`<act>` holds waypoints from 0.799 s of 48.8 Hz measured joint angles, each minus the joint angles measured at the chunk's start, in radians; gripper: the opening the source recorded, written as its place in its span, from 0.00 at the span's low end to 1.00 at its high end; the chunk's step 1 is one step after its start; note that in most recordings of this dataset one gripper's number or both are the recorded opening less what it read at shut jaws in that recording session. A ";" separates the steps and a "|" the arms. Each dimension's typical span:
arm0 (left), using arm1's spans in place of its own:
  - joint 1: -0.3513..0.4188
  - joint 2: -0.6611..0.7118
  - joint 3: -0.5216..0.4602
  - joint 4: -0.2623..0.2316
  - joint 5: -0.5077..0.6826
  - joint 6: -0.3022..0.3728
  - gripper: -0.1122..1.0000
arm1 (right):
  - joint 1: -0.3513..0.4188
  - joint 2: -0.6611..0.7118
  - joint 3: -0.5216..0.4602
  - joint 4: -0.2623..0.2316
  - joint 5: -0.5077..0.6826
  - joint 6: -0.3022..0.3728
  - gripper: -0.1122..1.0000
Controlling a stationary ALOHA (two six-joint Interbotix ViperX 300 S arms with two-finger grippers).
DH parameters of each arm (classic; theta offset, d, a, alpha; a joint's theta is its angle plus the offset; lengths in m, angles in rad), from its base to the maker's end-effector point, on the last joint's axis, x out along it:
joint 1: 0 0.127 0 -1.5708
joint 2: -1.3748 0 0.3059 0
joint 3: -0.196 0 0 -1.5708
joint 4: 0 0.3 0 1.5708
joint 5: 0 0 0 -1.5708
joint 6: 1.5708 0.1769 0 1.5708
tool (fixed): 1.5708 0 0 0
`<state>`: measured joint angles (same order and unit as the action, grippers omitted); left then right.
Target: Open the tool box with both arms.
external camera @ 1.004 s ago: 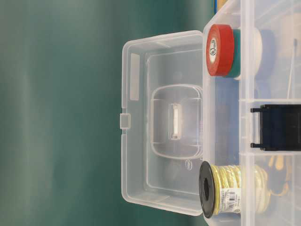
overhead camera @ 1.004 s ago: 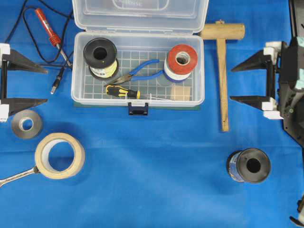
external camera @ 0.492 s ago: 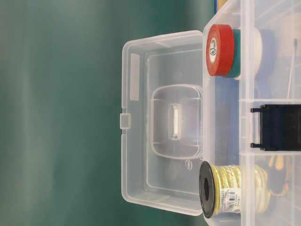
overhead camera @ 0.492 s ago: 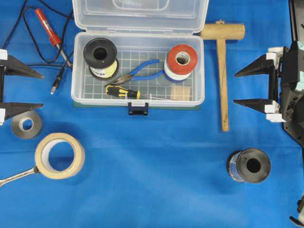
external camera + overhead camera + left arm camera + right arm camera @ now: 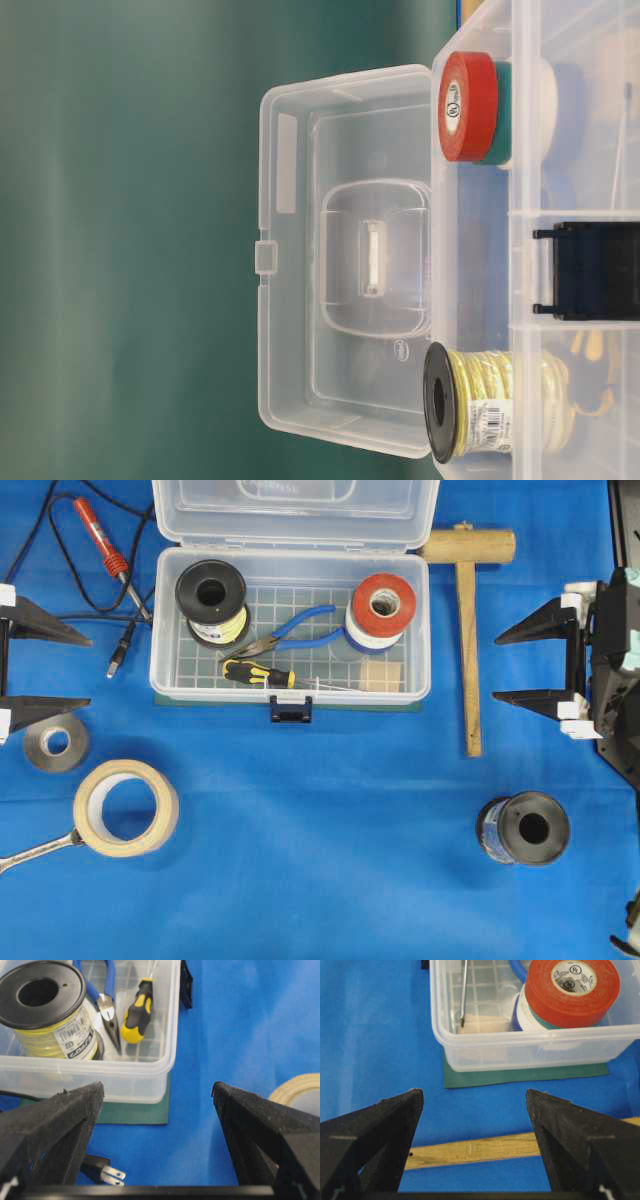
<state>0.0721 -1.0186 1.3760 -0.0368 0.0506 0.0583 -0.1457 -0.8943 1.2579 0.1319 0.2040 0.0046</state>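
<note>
The clear plastic tool box [image 5: 290,693] stands open at the table's far middle, its lid [image 5: 295,510] tipped back and its dark blue latch [image 5: 290,711] hanging at the front. The table-level view shows the raised lid [image 5: 345,260] and the latch [image 5: 590,270]. My left gripper [image 5: 89,670] is open and empty, well left of the box. My right gripper [image 5: 497,668] is open and empty, right of the box. The left wrist view shows the left gripper [image 5: 156,1090] facing the box's end wall [image 5: 100,1077]. The right wrist view shows the right gripper [image 5: 473,1092] facing the other end wall [image 5: 520,1052].
The box holds a yellow wire spool [image 5: 211,600], red tape [image 5: 381,605], blue pliers [image 5: 295,630] and a screwdriver [image 5: 258,673]. A wooden mallet [image 5: 468,630] lies between the box and the right gripper. Masking tape [image 5: 125,807], grey tape [image 5: 55,742], a plug [image 5: 118,655] and a black spool [image 5: 525,828] lie around.
Both grippers have drawn a little away from the box, the left one leftward and the right one rightward. The box and lid have not moved.
</note>
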 measured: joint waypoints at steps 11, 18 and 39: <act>0.000 0.000 0.000 0.000 -0.002 0.000 0.88 | 0.000 -0.006 0.000 0.002 0.000 0.000 0.83; 0.000 0.002 0.000 0.000 -0.002 0.000 0.88 | -0.002 -0.009 0.000 0.000 0.000 0.000 0.83; -0.002 0.000 0.000 0.000 -0.002 0.000 0.88 | 0.000 -0.012 0.000 0.000 -0.003 0.000 0.83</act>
<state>0.0706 -1.0186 1.3760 -0.0368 0.0491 0.0583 -0.1457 -0.9066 1.2579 0.1319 0.2010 0.0046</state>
